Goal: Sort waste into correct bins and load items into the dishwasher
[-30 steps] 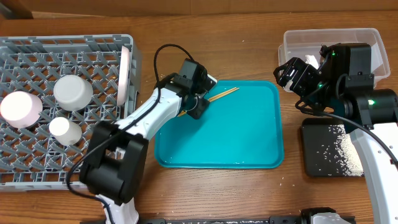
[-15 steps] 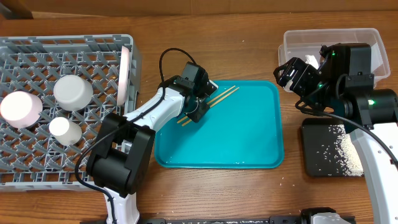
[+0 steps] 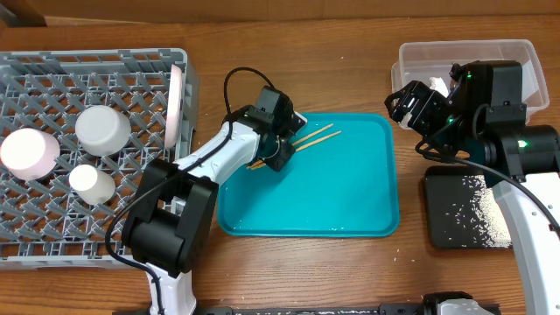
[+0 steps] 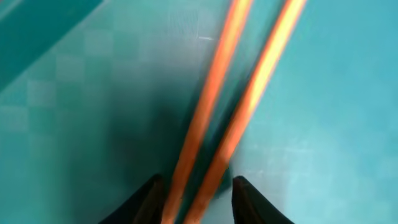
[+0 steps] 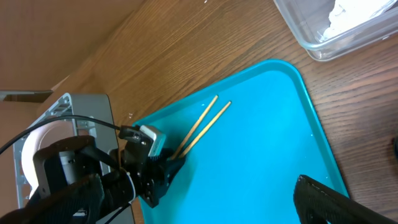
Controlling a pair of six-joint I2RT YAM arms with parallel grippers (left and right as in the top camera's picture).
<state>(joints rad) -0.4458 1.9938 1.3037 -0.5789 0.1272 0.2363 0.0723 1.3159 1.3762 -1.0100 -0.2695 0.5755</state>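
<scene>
The wooden table (image 3: 350, 70) under me carries a grey dish rack (image 3: 87, 58), a teal tray (image 3: 332, 192), a clear tub (image 3: 404, 61) and a black tray (image 3: 435, 210) (the last two at my right).

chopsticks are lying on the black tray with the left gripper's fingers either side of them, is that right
Not quite. The chopsticks lie on the teal serving tray, not the black tray. The overhead view shows it. The left gripper does have its fingers either side of them.
</scene>
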